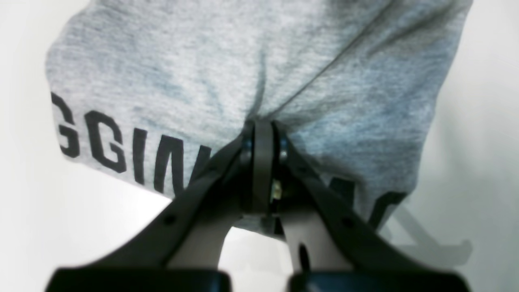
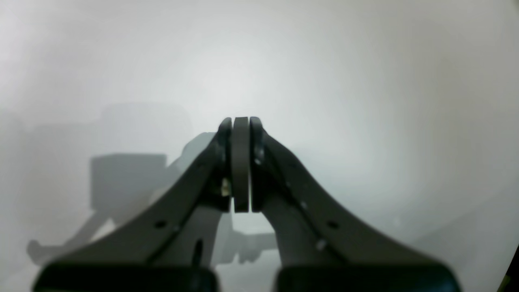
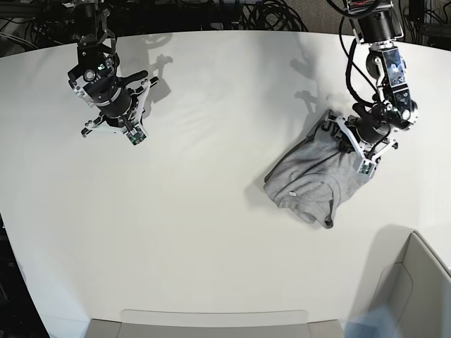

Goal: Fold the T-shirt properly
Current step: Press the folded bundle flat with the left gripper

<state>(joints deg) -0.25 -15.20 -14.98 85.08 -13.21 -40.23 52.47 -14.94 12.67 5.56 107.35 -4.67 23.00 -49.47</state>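
The T-shirt [image 3: 310,179] lies crumpled on the white counter [image 3: 211,211], lettering partly showing along one edge. The left end effector [image 1: 262,134] is clenched on a pinch of its grey cloth, judging by the creases that gather at the tips, probably to lift and spread the bundle before any fold can start. The right end effector [image 2: 241,123] hangs well apart from the T-shirt, clenched on nothing, over bare counter, seemingly waiting its turn

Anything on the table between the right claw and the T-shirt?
No. In the base view only bare white table separates the right claw from the T-shirt, which the left claw grips.
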